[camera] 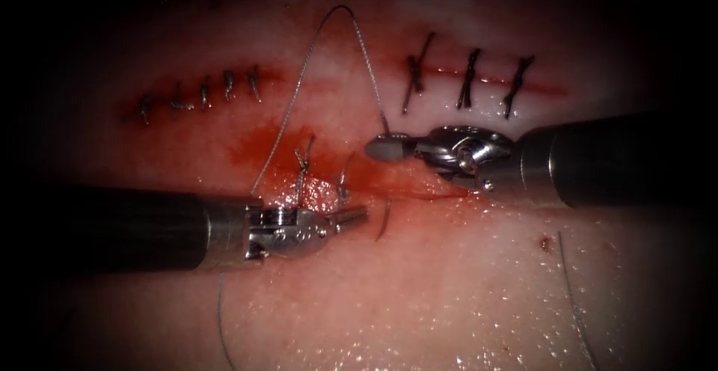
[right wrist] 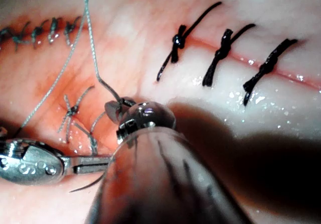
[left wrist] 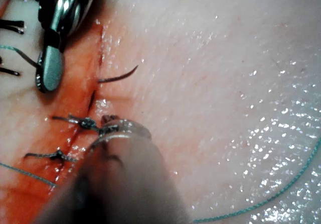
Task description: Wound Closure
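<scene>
Your right tool (camera: pixel 389 146) pinches the needle's thread (camera: pixel 329 34) end; left tool (camera: pixel 357 216) looks clenched on nothing. That needle (camera: pixel 384 221) in the tissue (camera: pixel 449 289) is thin, stiff, slippery: grab mid-curve.

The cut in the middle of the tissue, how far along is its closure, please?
Done: two knotted stitches cross the cut's left part. In hand: the right tool holds the needle by its thread end; the left tool holds nothing, and the needle stands in the tissue beside it. Left: the cut rightward is open.

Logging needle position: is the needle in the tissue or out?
In the tissue. The needle stands in the cut's edge beside the left pincer, its middle buried, its curved end free; the right pincer holds it by its thread end.
</scene>
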Available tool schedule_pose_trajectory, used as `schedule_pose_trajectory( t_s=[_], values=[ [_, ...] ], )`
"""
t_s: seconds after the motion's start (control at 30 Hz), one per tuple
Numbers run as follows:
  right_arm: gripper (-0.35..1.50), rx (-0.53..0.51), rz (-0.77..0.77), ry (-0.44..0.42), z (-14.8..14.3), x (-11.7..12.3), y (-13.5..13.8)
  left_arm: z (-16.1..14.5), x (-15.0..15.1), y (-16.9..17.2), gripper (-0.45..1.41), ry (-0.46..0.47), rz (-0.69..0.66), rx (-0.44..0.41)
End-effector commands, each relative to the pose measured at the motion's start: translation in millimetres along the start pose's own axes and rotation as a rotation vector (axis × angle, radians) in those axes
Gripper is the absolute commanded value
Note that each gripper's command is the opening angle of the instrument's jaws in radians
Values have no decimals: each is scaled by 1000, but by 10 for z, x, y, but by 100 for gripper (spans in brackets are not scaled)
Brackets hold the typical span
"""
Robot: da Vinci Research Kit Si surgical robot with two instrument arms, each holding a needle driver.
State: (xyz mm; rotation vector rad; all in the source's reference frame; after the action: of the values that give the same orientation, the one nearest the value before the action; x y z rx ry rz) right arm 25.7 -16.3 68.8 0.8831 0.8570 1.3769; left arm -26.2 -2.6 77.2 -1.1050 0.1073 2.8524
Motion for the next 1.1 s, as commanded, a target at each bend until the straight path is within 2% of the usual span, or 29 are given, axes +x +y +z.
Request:
schedule_pose_trajectory(
  t_s=[0.03, 0.07, 0.1, 0.17, 0.23, 0.3, 0.47, 0.63, 0.77, 0.93, 1.1],
  values=[
    [20, 22, -15, 44, 9, 0, 4, 6, 1, 8, 0, 27, 27, -10],
    [64, 40, -29, 83, 8, 5, 7, 5, 2, 8, 5, 61, 74, -13],
    [89, 51, -53, 111, 8, 9, 10, 4, 3, 7, 21, 95, 110, -17],
    [114, 73, -59, 169, 5, 21, 18, 3, 6, 4, 59, 199, 189, -28],
    [123, 84, -76, 200, -1, 31, 27, 3, 7, 2, 78, 274, 229, -23],
    [123, 97, -94, 223, -11, 41, 37, 4, 8, 0, 96, 333, 270, -20],
    [125, 93, -126, 293, -43, 63, 60, 16, 14, -5, 110, 434, 372, -37],
    [123, 85, -129, 318, -60, 71, 72, 26, 22, -5, 110, 474, 417, -46],
    [116, 78, -132, 342, -73, 75, 81, 35, 26, -5, 96, 506, 441, -63],
    [109, 72, -144, 349, -75, 73, 83, 40, 29, -5, 98, 521, 449, -58],
    [104, 72, -149, 356, -69, 69, 85, 46, 32, -8, 84, 534, 445, -28]
  ],
)
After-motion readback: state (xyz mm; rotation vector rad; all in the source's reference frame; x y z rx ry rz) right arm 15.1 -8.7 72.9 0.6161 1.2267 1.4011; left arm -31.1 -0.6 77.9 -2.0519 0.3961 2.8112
